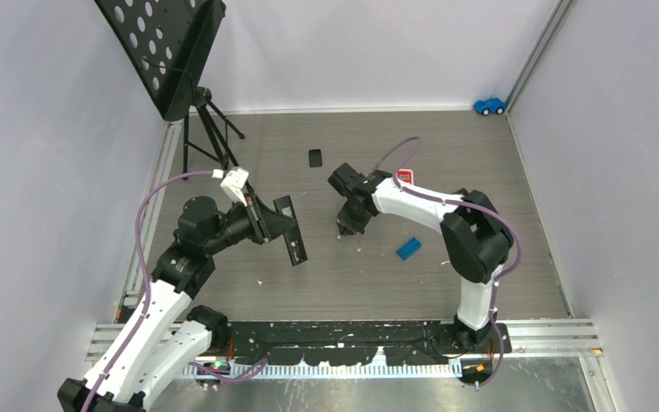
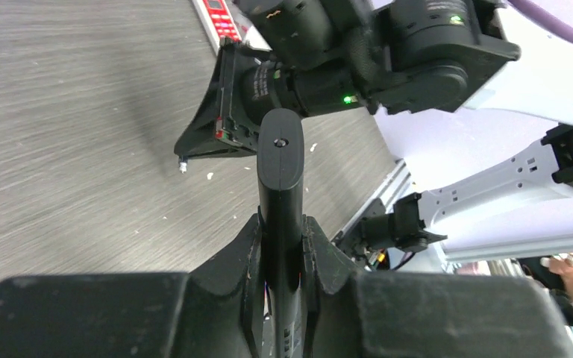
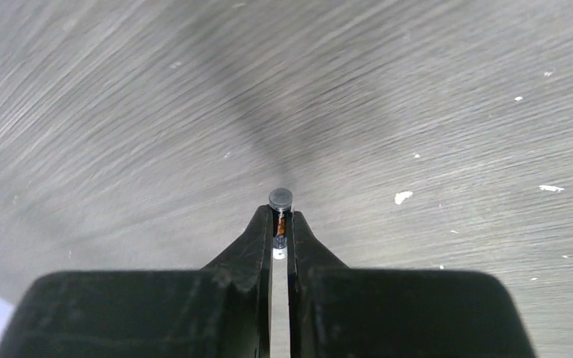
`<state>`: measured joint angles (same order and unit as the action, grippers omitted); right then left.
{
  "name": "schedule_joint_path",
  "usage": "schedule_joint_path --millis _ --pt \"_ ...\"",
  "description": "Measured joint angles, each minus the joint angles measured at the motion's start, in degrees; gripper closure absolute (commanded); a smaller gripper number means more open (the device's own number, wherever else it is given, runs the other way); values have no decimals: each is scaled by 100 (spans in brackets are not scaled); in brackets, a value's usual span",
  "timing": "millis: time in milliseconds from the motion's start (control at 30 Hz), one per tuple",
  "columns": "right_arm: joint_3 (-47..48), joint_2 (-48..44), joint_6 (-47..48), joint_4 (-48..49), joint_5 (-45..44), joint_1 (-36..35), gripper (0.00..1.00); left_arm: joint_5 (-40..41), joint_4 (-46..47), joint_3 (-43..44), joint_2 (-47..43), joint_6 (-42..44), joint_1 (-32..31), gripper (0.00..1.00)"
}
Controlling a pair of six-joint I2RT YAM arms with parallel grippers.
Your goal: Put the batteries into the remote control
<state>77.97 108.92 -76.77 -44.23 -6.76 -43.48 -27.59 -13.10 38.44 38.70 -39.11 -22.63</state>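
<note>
Right gripper closed on the orange battery, pinched at its fingertips. Left gripper clamps the black remote control, pointed toward the right gripper. Beneath: grey wood-grain table, white flecks. Near the right gripper: blue block. Far corner: toy car; pale walls.

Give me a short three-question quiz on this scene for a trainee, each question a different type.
1. True or false: the left gripper is shut on the slim black plastic remote control.
2. The right gripper pinches: A) that remote, B) a tiny orange cylindrical battery with a grey end, C) nothing.
3. Fill in: the blue rectangular block lies on the grey wood-grain table nearer the ___ arm's base.
Key: 1 true; 2 B; 3 right.
</note>
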Motion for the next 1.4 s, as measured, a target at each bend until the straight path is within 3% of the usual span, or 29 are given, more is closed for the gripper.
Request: schedule_joint_path --millis 400,633,767,1000,1400 --pt "-892 -2942 2555 367 -55 -28 98 -721 1266 -33 1445 -1329 0 100" --pt "-901 -3866 3585 415 973 -68 93 -922 1648 -33 2345 -1801 0 100" --pt "-741 -3864 3950 358 1394 -348 93 -1014 1729 -33 2559 -1939 0 100" --pt "4 -3307 4345 37 1364 -1099 93 -1233 1917 -33 2680 -2114 0 100" --pt "319 -2660 4520 -321 994 -1333 90 -1453 2297 -35 2708 -2402 0 100"
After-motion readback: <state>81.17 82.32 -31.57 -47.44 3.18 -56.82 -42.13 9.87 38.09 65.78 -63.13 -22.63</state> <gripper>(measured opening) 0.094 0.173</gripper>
